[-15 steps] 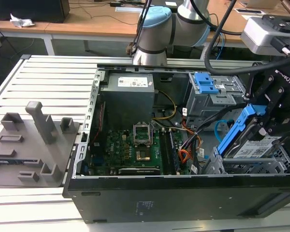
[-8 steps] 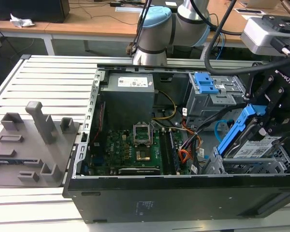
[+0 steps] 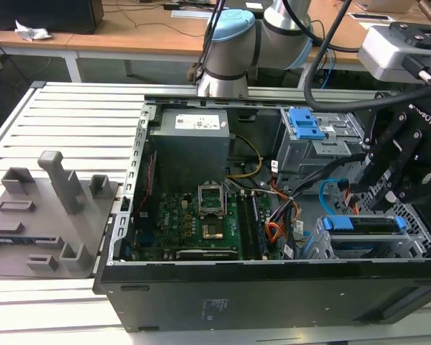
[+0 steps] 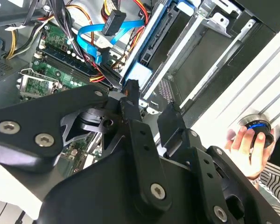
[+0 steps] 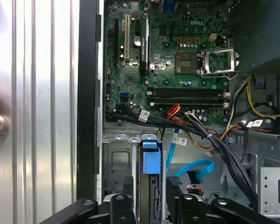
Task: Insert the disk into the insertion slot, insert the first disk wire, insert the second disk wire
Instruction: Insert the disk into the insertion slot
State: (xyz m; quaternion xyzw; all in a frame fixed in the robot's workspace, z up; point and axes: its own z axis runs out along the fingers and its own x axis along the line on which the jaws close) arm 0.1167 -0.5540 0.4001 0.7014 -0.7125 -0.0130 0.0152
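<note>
The disk [image 3: 364,224], in its bright blue carrier [image 5: 150,159], stands on edge inside the insertion slot [image 3: 419,241], a silver perforated cage at the case's corner on the exterior view's right. My black gripper [image 4: 150,100] hovers just above the disk's blue end, open, its fingers [image 4: 130,95] straddling the disk without touching it. The second disk wire [image 4: 95,35], light blue, loops beside the cage, and its dark plug [image 4: 115,21] hangs free. The first disk wire [image 5: 173,110], thin and red-orange, lies beside the blue wire, near the cage.
A taller grey bay with blue latches [image 3: 307,126] stands behind the cage. Black cable bundles [image 5: 214,144] cross between the motherboard [image 5: 177,60] and the cage. A person's hand [image 4: 246,142] rests on a round knob on the slatted table. A grey fixture [image 3: 50,208] sits on the exterior view's left.
</note>
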